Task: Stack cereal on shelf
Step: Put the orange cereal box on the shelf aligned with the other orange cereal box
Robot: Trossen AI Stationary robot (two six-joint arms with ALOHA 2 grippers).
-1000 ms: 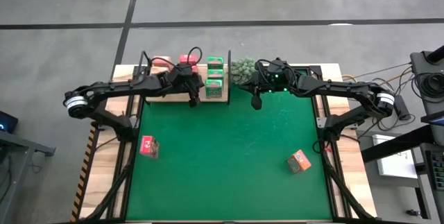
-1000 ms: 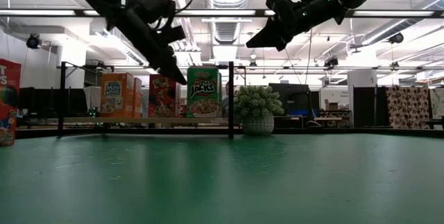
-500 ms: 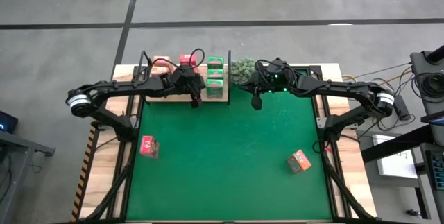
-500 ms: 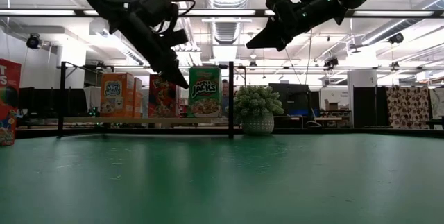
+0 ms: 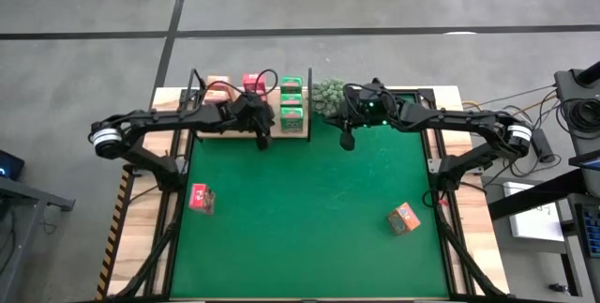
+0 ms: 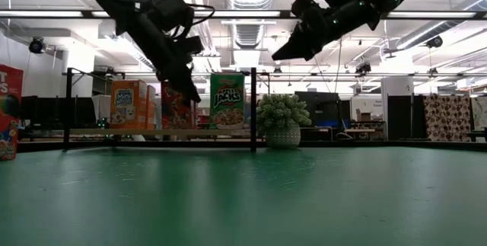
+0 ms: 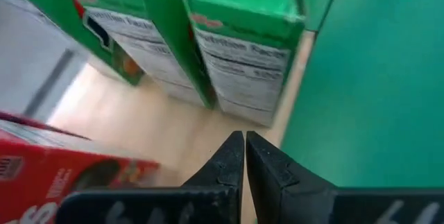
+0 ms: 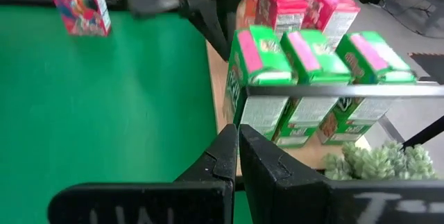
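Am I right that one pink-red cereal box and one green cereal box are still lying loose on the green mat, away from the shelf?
Not quite: the high view shows the second loose box is orange, not green. The pink-red box does lie on the green mat, away from the shelf.

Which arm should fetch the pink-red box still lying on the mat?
Probably left. The pink-red box lies on the left arm's side of the mat; the left end effector hangs shut and empty by the shelf.

Two slim black jointed robot arms, each with a silver-white ring near the shoulder, looping black cables, and a tapered two-fingered hand; green lights glow on the right hand (image 5: 348,139).
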